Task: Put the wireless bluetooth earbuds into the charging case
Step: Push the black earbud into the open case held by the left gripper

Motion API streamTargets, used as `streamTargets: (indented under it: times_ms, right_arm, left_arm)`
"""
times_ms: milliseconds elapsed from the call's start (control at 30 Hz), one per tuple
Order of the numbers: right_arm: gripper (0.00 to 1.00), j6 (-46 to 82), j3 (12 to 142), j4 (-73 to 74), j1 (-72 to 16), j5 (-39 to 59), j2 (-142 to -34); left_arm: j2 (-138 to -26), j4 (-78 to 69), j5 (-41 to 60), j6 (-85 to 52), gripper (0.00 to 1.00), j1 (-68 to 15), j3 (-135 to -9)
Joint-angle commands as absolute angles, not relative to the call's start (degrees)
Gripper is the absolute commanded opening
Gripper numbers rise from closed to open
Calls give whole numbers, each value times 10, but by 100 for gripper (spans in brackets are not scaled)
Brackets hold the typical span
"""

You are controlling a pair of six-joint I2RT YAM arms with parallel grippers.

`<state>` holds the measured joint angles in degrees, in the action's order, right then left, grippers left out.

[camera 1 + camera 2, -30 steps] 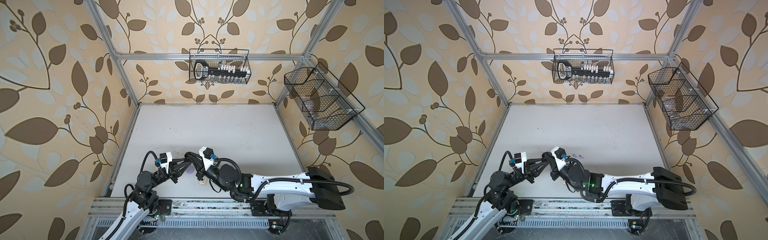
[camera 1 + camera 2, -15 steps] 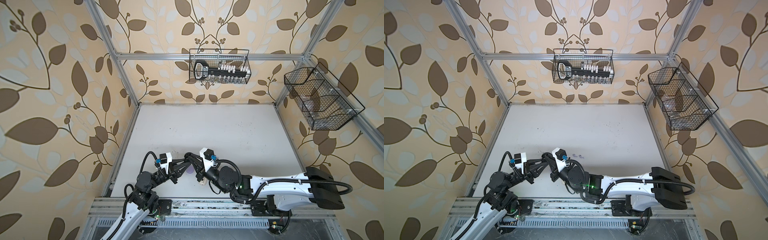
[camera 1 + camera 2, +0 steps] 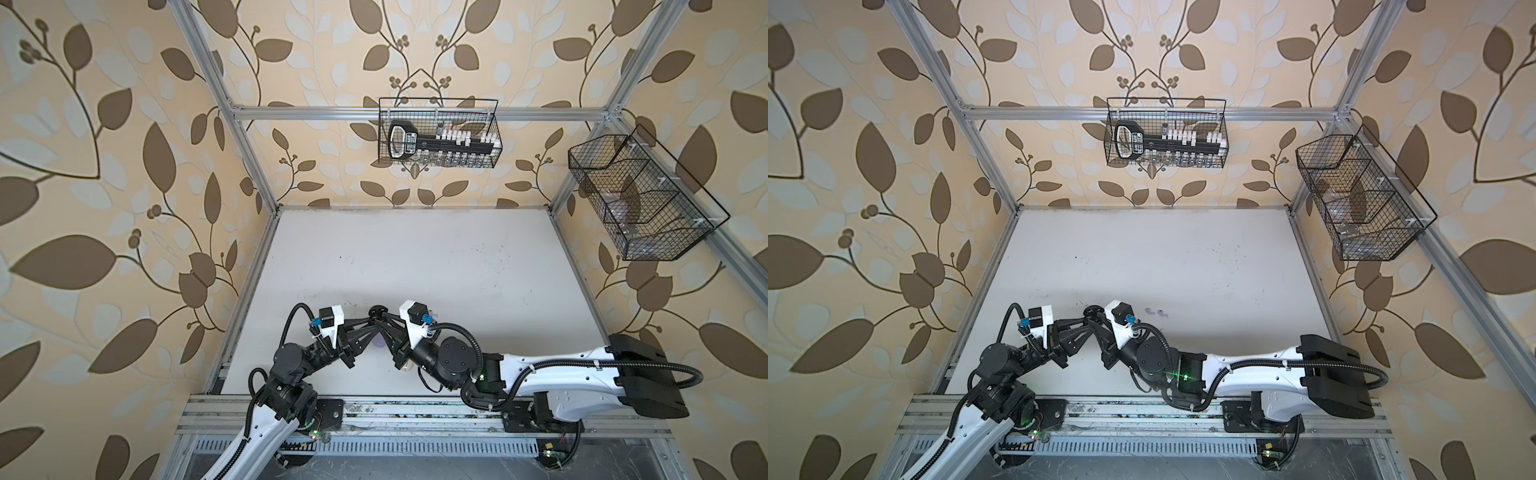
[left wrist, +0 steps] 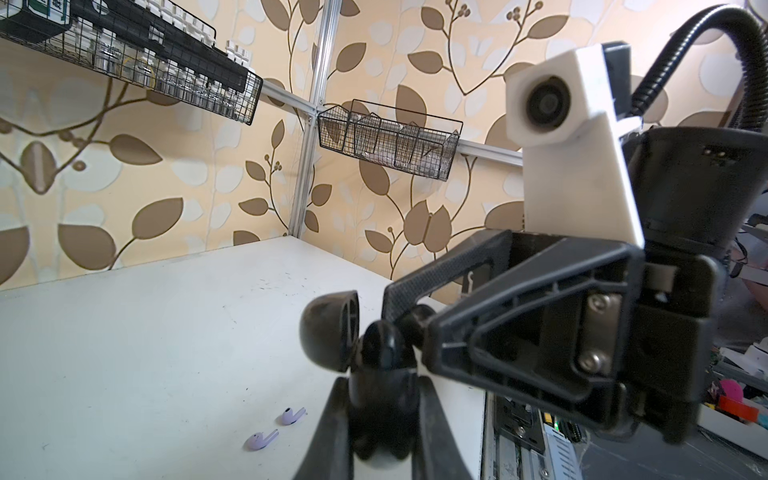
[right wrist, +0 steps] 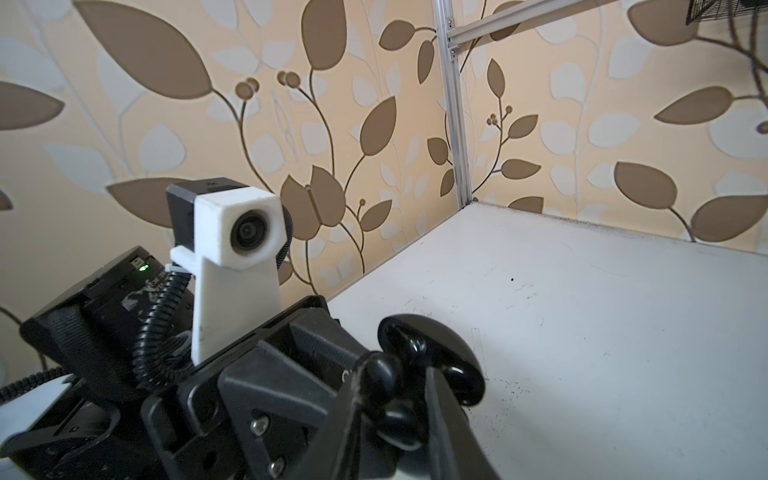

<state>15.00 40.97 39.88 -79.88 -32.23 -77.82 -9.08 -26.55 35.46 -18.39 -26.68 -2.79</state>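
White table [image 3: 415, 257], leaf-papered walls, and both arms meeting low over the near middle of it.

The left gripper [image 4: 382, 395] is clamped tight on the black case [image 4: 328, 328], which hangs clear of the table with its lid hinged open. The right gripper [image 5: 399, 395] comes in from the right with its tips at the case mouth. Its jaws stand narrowly apart with something glossy and black between them. I cannot tell whether they pinch it, nor whether it is an earbud or part of the case.

Two lavender earbuds [image 4: 293, 415] lie flat on the table just right of the joined grippers, at about the same depth, and in a top view [image 3: 1148, 310] they sit close beside the right wrist camera. They are side by side but apart, stems roughly parallel. The stems seem to run left to right, though they are too small to be sure. The right gripper looks nearer and freer to take them. The left is taken up with the case.

The left arm rises from the near-left base, elbow folded, forearm pointing right and far. The right arm lies stretched along the near edge, its wrist turned far and left.
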Motion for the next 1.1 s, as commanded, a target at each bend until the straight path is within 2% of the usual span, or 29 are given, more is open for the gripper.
streamTargets:
  times_ms: [0, 200, 400, 567, 1067]
  right_arm:
    - [36, 150, 395, 384, -803, -319, -784]
    - [48, 145, 392, 373, -803, -340, -766]
    - [50, 146, 385, 368, -804, -352, -749]
    - [50, 148, 379, 369, -803, -358, -739]
    - [41, 180, 343, 372, -778, -338, -707]
  left_arm:
    - [-80, -310, 355, -183, 0, -271, -46]
    - [-76, -307, 356, -182, 0, -271, -46]
    - [-74, -306, 357, -181, 0, -271, -46]
    - [-73, -304, 358, -181, 0, -271, -46]
    - [-70, -306, 361, -180, 0, -271, -44]
